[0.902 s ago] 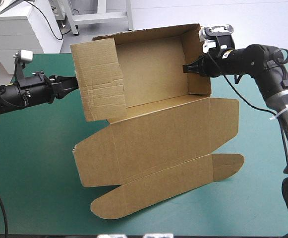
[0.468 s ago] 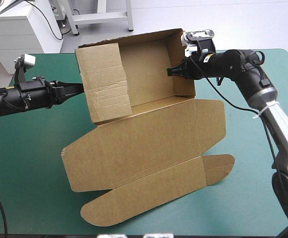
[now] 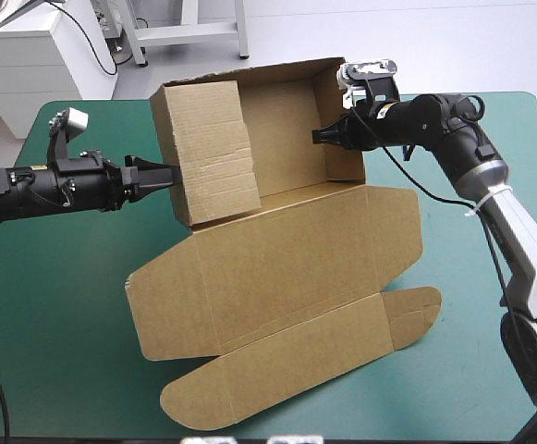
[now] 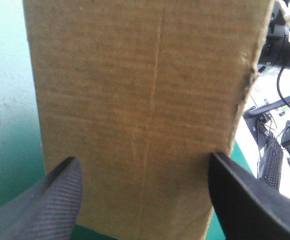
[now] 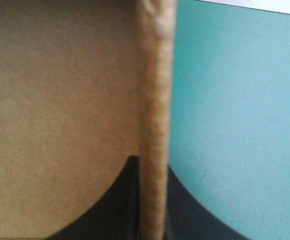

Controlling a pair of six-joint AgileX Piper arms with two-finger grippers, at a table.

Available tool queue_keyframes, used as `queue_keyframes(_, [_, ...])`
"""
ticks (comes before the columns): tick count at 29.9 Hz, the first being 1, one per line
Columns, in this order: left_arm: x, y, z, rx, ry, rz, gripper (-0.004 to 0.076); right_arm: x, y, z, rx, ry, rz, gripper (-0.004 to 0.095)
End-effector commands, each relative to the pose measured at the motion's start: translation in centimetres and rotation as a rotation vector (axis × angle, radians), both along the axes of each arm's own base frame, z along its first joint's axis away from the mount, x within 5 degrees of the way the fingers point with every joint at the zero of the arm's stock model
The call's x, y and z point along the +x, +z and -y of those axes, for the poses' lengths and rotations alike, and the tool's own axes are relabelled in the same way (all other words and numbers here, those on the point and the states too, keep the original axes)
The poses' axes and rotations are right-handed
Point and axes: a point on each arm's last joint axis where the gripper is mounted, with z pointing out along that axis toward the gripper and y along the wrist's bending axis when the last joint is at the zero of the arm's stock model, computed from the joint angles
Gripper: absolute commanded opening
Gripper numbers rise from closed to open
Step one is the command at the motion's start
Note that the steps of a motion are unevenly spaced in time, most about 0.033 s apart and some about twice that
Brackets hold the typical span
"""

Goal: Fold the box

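While right gripper clamps the box wall, left gripper spread wide, box lengthwise across table, lid pointing nearward.

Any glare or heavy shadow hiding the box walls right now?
High view: no glare; the box is evenly lit, its inside slightly dimmer. Left wrist view: the box fills the space ahead of the open left tool, unshadowed. Right wrist view: the box's inner face beside the right tool looks shaded.

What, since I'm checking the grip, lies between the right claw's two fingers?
The box's raised wall, edge-on, with the right claw shut on it; the right wrist view shows this.
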Motion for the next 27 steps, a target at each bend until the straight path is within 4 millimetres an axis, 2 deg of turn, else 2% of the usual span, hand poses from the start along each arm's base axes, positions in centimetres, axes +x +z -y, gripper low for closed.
queue_keyframes(1, [-1.69, 1.94, 1.33, -0.063, -0.101, 0.043, 0.0524, -1.4, 3.43, -0.52, 0.08, -0.001, 0.117, -0.0013])
queue_keyframes(18, [-2.23, 2.34, 1.39, -0.062, -0.101, 0.061, 0.0524, -1.45, 3.14, -0.46, 0.034, -0.007, 0.107, -0.0014])
queue_keyframes(27, [-1.41, 1.34, 0.44, 0.084, 0.003, 0.066, 0.0522, -1.72, 3.18, -1.1, 0.054, 0.011, 0.1, -0.0013])
